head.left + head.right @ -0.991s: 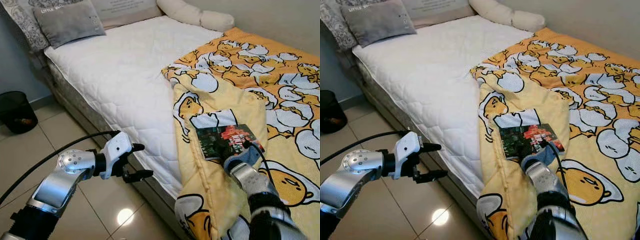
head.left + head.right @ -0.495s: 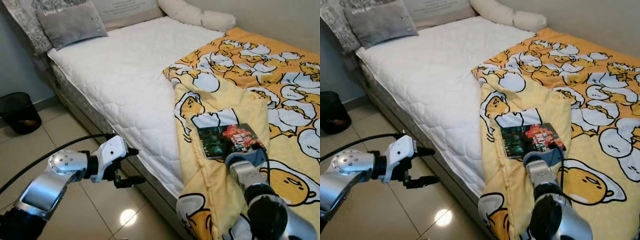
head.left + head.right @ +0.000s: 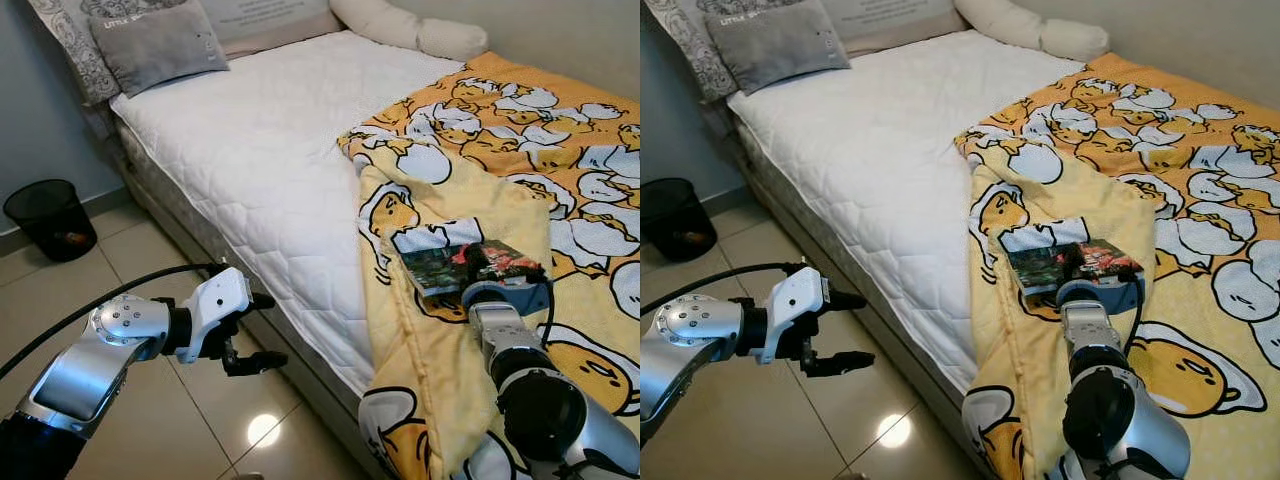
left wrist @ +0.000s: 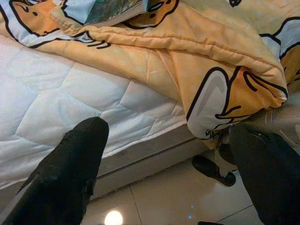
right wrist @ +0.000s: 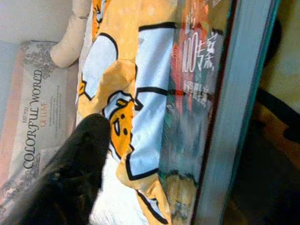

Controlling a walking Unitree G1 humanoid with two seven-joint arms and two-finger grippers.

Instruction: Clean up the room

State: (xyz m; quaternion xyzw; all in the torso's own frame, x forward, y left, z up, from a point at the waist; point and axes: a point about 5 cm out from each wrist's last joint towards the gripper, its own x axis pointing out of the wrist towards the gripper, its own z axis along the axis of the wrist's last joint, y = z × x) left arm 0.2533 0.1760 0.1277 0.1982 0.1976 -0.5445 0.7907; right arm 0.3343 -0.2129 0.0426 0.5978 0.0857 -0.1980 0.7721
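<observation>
A book [image 3: 450, 264] with a dark green and red cover lies on the yellow duck-print blanket [image 3: 520, 150] near the bed's front edge. My right gripper [image 3: 482, 270] is open around the book's near edge, and that edge is tipped up off the blanket. In the right wrist view the book's spine [image 5: 225, 108] runs between the fingers [image 5: 70, 178]. My left gripper [image 3: 262, 330] hangs open over the tiled floor beside the bed frame, holding nothing. The left wrist view has both black fingers [image 4: 70, 173] wide apart, facing the mattress side.
The white quilted mattress [image 3: 270, 150] is bare on its left half. A grey pillow [image 3: 155, 45] and a bolster [image 3: 410, 25] lie at the head. A black waste bin [image 3: 50, 218] stands on the floor [image 3: 130, 260] by the wall.
The camera has shifted a little. My right gripper has got its open fingers around the book and tipped its near edge up. The left arm has barely moved, still open.
</observation>
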